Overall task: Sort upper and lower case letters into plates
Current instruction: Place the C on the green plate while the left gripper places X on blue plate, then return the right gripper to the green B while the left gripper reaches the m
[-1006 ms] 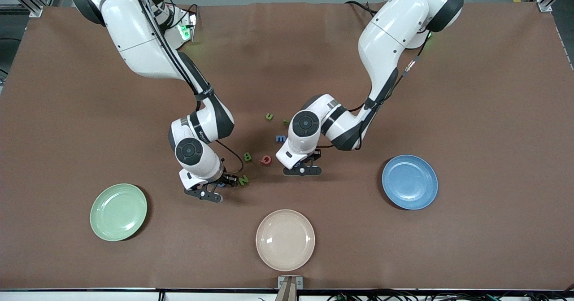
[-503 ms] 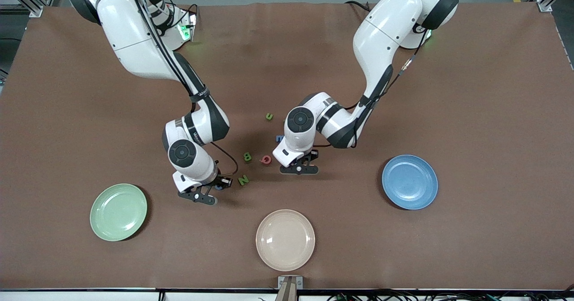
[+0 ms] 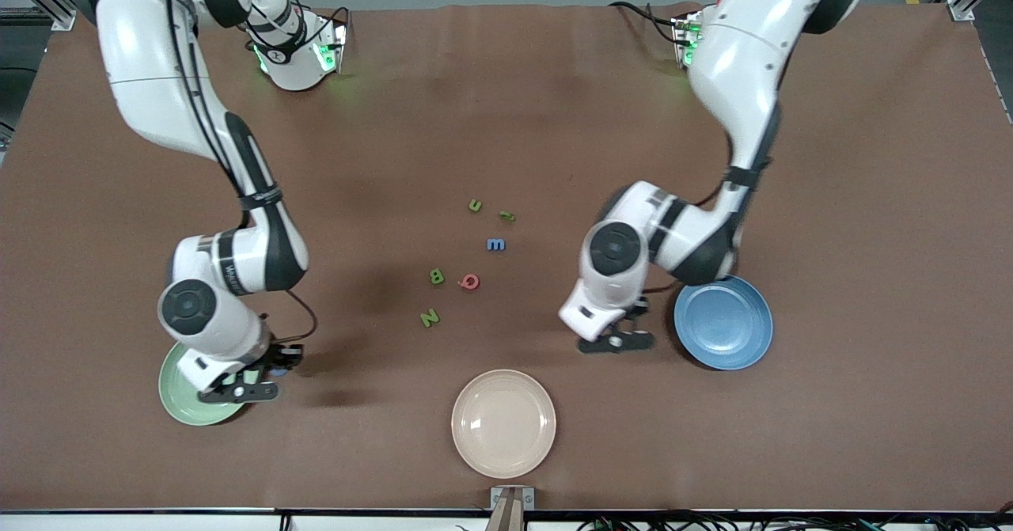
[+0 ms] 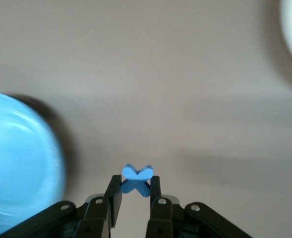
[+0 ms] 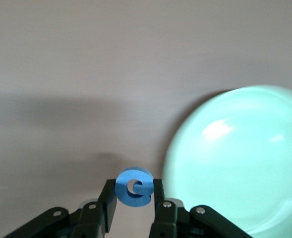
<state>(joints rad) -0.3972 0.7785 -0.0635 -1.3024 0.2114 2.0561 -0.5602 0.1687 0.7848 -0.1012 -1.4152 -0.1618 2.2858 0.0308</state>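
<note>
1. Both arms have swung outward from the letter cluster in the last second: the right gripper (image 3: 252, 382) now hangs over the mint plate's (image 3: 176, 404) edge, at the right arm's end of the table, and the left gripper (image 3: 620, 333) hangs over bare table just beside the blue plate (image 3: 728, 333).
2. Each carries a piece, so two drops look imminent. Right gripper is clenched on a blue "e" (image 5: 133, 187); left gripper is clenched on a blue "x" (image 4: 137, 179), not yet over its plate.
3. Mint plate: nothing visible in it. Cream plate (image 3: 503, 422), nearest the front camera: empty. Blue plate: empty.
4. Six letters (image 3: 470, 281) lie mid-table between the arms, unsorted.
</note>
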